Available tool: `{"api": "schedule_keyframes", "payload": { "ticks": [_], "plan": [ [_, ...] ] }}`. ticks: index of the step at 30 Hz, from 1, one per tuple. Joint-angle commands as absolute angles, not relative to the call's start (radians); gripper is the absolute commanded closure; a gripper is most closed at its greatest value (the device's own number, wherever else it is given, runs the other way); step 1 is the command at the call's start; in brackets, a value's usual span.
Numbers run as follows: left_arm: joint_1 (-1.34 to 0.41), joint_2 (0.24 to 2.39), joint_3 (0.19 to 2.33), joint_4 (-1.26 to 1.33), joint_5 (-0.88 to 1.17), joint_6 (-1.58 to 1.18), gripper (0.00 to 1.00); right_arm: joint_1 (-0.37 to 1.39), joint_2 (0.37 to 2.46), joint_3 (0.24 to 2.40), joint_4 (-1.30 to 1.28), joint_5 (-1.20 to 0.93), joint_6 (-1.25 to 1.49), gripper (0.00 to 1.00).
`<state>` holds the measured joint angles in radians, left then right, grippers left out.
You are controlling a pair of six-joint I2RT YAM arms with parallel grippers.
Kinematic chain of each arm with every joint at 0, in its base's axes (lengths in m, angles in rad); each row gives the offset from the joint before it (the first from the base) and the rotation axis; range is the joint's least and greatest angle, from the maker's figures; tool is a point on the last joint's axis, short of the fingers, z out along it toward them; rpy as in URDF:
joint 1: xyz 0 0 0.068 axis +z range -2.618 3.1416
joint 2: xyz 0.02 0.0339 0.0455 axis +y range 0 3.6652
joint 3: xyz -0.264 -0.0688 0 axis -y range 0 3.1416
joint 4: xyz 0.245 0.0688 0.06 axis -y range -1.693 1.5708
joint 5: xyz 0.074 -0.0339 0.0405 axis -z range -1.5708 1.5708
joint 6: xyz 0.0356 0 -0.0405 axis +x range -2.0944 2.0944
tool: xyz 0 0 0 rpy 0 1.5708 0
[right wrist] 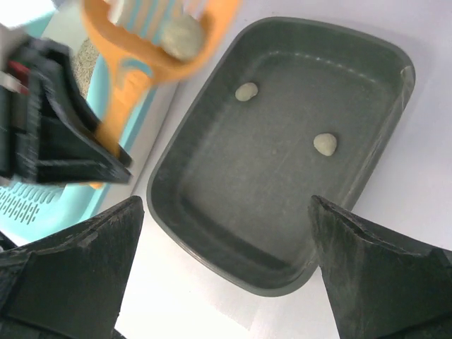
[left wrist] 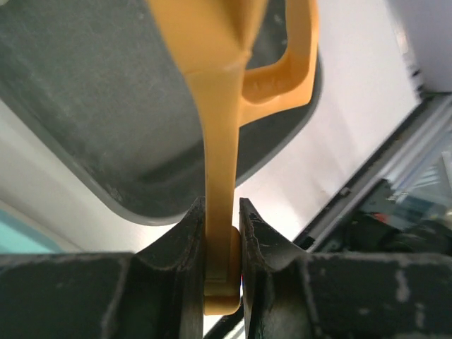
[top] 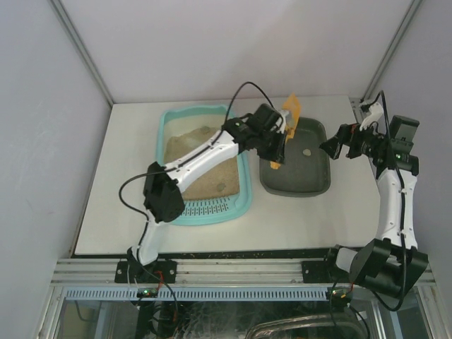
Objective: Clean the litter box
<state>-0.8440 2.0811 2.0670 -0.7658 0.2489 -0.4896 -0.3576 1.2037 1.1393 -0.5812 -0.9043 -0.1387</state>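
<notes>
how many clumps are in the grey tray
2 in the grey tray: one clump nearer the scoop, another farther from it. A third rides on the scoop.

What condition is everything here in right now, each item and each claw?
Large light turquoise plastic litter box: sand inside.
Small dark grey plastic tray: holds two pale clumps.
Orange plastic slotted scoop: lifted, carrying one clump.
Left claw: shut on the scoop's handle.
Right claw: open, empty.
</notes>
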Motion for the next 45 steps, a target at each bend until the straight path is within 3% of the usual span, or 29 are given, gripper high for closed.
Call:
{"api": "schedule_keyframes", "payload": {
  "ticks": [1,6,15,37,40,45],
  "plan": [
    [-0.911,2.206,2.262,-0.995,0.045,-0.378,1.0,-0.335,1.146,1.14,-0.509,-0.85,-0.121,0.0],
    [-0.966,2.311,2.372,-1.102,-0.176,-0.34,1.0,-0.324,1.156,1.139,-0.511,-0.855,-0.118,0.0],
    [-1.032,2.32,2.356,-1.17,-0.476,-0.227,1.0,-0.296,1.142,1.14,-0.512,-0.83,-0.121,0.0],
    [-1.09,2.241,2.257,-1.115,-0.59,-0.05,1.0,-0.347,1.115,1.112,-0.462,-0.786,-0.068,0.0],
    [-1.087,2.202,2.252,-1.118,-0.555,-0.084,1.0,-0.353,1.113,1.102,-0.436,-0.737,-0.038,0.0],
    [-1.019,2.043,2.271,-1.111,-0.321,-0.206,1.0,-0.381,1.128,1.086,-0.397,-0.697,0.016,0.0]
  ]
}}
